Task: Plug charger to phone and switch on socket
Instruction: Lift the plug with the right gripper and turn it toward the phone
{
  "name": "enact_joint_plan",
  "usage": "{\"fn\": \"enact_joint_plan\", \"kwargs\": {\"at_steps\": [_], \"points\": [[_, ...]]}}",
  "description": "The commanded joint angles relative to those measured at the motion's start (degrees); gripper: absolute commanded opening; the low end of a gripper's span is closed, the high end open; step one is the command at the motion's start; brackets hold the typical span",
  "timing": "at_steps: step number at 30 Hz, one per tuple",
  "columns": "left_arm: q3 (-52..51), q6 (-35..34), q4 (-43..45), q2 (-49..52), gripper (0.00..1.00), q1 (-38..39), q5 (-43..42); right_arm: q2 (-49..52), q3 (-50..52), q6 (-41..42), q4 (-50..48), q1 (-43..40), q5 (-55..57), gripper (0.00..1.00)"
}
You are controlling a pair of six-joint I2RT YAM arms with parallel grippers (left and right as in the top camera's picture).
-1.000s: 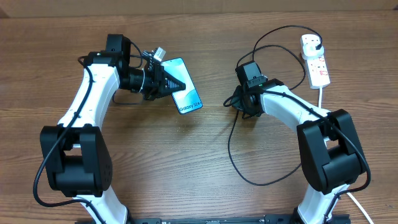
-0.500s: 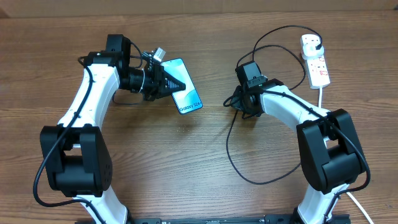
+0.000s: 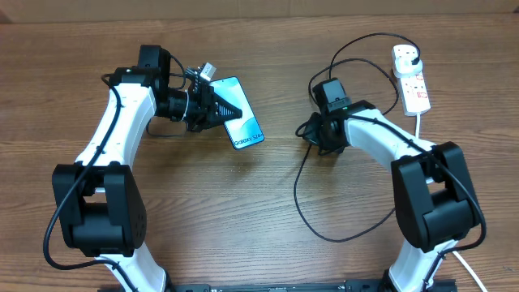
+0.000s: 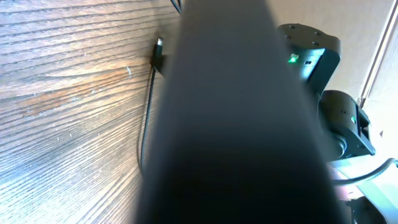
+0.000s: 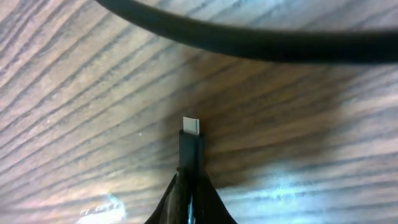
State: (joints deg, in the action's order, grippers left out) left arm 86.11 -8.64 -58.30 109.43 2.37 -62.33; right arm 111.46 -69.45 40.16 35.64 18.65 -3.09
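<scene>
Your left gripper (image 3: 229,109) is clenched on the phone (image 3: 246,126), and your right gripper (image 5: 191,179) is pinched tight on the connector (image 5: 191,146) of the charger (image 5: 249,42).

Under both lies the table (image 3: 243,211), brown wood with a strong wavy grain and a slight sheen.

From the left fingers the phone runs out towards the right gripper. It is a slim rectangular slab with dark edges, and its glossy cyan screen faces up. In your left wrist view it is only a broad, blurred dark band across the middle.

Well beyond your right gripper, out to its right, sits the socket (image 3: 413,85). This is a small white oblong strip of smooth plastic with red markings, and a white plug (image 3: 415,57) is seated at its far end.

A thin, round black cable arcs from that plug over to your right gripper and loops loosely on the wood behind it.

Smallest is the connector. Its matte black moulded body is wedged where the two black fingers meet in a narrow V. A short, flat silvery metal tip (image 5: 191,126) sticks out ahead of the fingertips, and you cannot tell whether it touches the wood
</scene>
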Motion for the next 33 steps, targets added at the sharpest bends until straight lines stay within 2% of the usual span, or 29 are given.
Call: {"fn": "enact_joint_plan", "kwargs": {"at_steps": [1,2,7,10,15,20,24,33], "points": [[0.2,0.1,0.3,-0.4,0.04,0.3,-5.1,-5.6,-0.8,-2.5,-0.2,-2.2,-11.3,0.04],[0.2,0.1,0.6,-0.4,0.04,0.2,-6.6,-7.6,-0.8,-5.0,0.0,-3.3,-16.7,0.04],[0.2,-1.1,4.3,-0.4,0.04,0.2,-14.5,-12.5,-0.8,-10.4,4.3,-6.7,-29.8,0.04],[0.2,-5.0,9.1,-0.4,0.04,-0.1,-19.9,-14.5,-0.8,-15.5,8.3,-7.8,-38.0,0.04],[0.2,-14.8,15.5,-0.4,0.04,-0.9,-20.7,-16.5,-0.8,-28.1,16.0,-8.1,-52.5,0.04],[0.3,-16.2,15.4,-0.4,0.04,-1.3,-20.7,-17.1,-0.8,-34.7,22.4,-7.7,-56.3,0.04],[0.2,-17.4,15.0,-0.4,0.04,-1.3,-20.7,-17.6,-0.8,-41.3,24.2,-6.6,-64.8,0.04],[0.2,-17.4,13.9,-0.4,0.04,-1.2,-19.3,-20.3,-0.8,-41.7,22.8,-5.1,-64.5,0.04]]}}
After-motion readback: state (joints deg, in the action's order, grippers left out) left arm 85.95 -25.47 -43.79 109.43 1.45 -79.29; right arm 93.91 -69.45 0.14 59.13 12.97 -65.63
